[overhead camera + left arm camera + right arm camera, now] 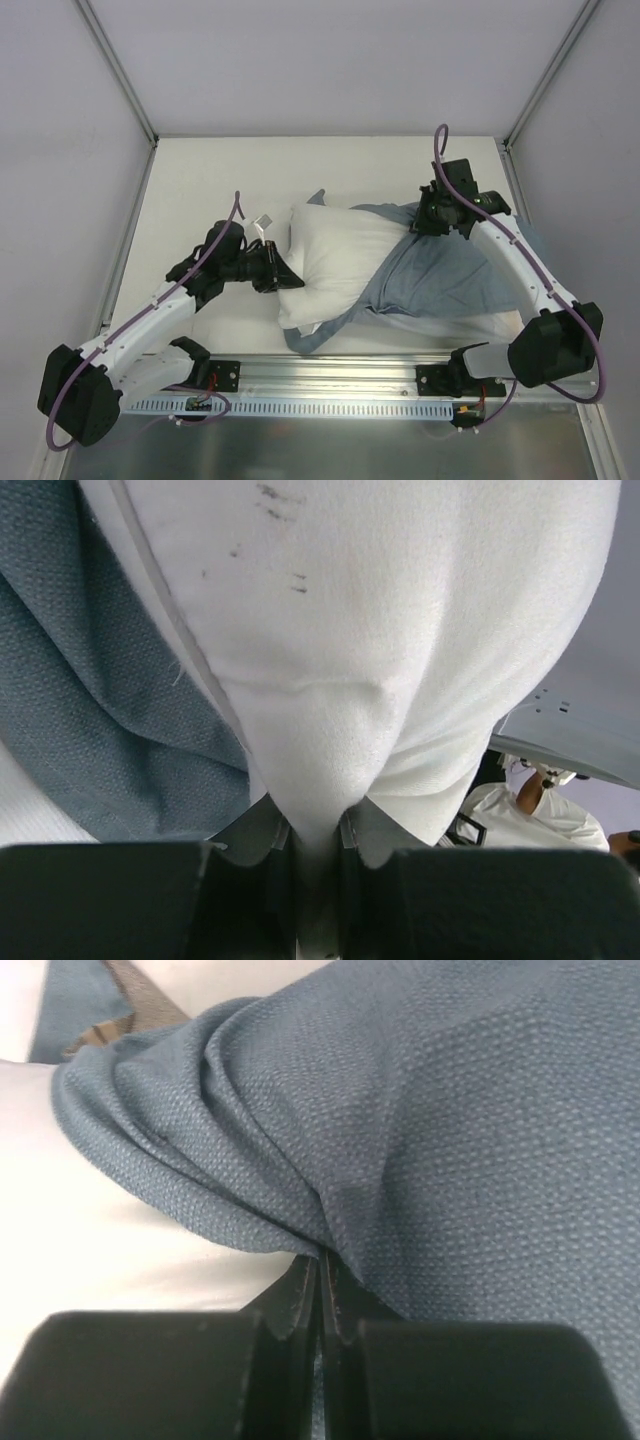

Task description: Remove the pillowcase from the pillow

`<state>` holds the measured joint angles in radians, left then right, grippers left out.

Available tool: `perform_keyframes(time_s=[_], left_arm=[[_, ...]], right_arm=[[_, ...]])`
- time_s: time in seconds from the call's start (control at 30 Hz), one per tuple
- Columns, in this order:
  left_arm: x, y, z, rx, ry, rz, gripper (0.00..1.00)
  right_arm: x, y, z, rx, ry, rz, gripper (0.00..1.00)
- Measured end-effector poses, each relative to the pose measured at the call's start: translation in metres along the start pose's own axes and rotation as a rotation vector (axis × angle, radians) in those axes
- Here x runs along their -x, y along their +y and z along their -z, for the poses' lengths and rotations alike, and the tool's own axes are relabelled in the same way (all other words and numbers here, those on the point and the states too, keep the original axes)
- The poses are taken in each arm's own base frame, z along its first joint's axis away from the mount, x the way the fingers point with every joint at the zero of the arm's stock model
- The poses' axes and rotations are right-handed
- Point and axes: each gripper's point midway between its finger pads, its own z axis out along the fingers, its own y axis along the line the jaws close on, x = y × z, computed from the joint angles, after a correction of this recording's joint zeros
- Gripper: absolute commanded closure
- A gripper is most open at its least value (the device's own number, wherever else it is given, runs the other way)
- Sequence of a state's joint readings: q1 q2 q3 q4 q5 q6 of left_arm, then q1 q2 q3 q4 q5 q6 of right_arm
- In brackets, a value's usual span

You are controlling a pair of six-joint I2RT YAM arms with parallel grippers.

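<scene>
1. The big, plump, plain white rectangular pillow (335, 260) lies mid-way across the pale table (200, 180). Its bare half points to 9 o'clock. The limp, wrinkled slate-blue fabric pillowcase (460, 280) covers the half toward 3 o'clock.
2. The left gripper (283, 272) pinches the pillow's bare edge at 9 o'clock. In its wrist view we see white cloth bunched between the fingers.
3. The right gripper (422, 222) is pressed together on a fold of the pillowcase near its open rim, at about 1 o'clock from the pillow's middle.
4. The pillow's long axis runs from 9 to 3 o'clock, with one grip toward each end. We judge that the right arm should draw the pillowcase toward 3 or 4 o'clock while the left anchors the pillow.
5. The rim's lower part at 6 to 7 o'clock tucks under the pillow, so we expect it may drag there.
</scene>
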<state>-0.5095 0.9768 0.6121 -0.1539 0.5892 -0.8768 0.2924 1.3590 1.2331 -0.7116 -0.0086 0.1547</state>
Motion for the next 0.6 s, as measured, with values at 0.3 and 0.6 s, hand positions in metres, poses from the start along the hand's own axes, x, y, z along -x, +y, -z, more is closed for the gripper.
perform_keyframes(time_s=[0.3, 0.6], left_arm=[[0.029, -0.029, 0.026, 0.053, -0.072, -0.077, 0.01], [0.137, -0.029, 0.017, 0.168, -0.235, -0.016, 0.01]], right_arm=[[-0.019, 0.030, -0.005, 0.089, -0.007, 0.058, 0.99], [-0.030, 0.053, 0.008, 0.136, -0.026, 0.130, 0.99]])
